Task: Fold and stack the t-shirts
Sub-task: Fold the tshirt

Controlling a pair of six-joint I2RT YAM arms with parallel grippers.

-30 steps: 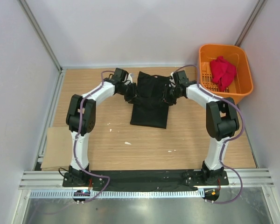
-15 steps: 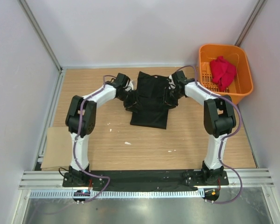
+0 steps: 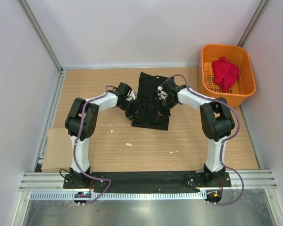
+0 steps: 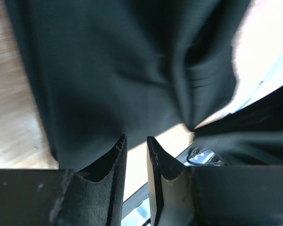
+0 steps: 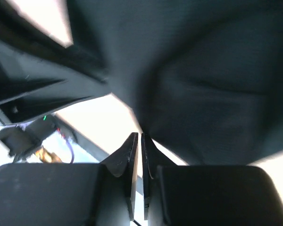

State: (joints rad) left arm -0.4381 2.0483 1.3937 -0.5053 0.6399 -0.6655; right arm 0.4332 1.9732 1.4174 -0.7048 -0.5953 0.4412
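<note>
The black t-shirt [image 3: 150, 104] lies partly folded on the wooden table, narrow and long. My left gripper [image 3: 132, 109] is at its left edge; in the left wrist view its jaws [image 4: 134, 140] stand a narrow gap apart, with the lifted black cloth [image 4: 113, 80] at their tips. My right gripper [image 3: 161, 100] is over the shirt's lower right part; in the right wrist view it [image 5: 140, 135] is almost fully shut, holding nothing, with the black cloth [image 5: 203, 89] beyond its tips. The red t-shirt [image 3: 225, 71] lies crumpled in the orange basket.
The orange slotted basket [image 3: 226, 47] stands at the back right corner. A tan cardboard sheet [image 3: 56, 149] lies at the table's left edge. White walls close in on three sides. A few small white scraps [image 3: 129, 144] lie on the wood in front of the shirt.
Both grippers have moved toward the front, to the shirt's lower part, the right one onto the cloth. The shirt's upper part has kept its shape and width.
</note>
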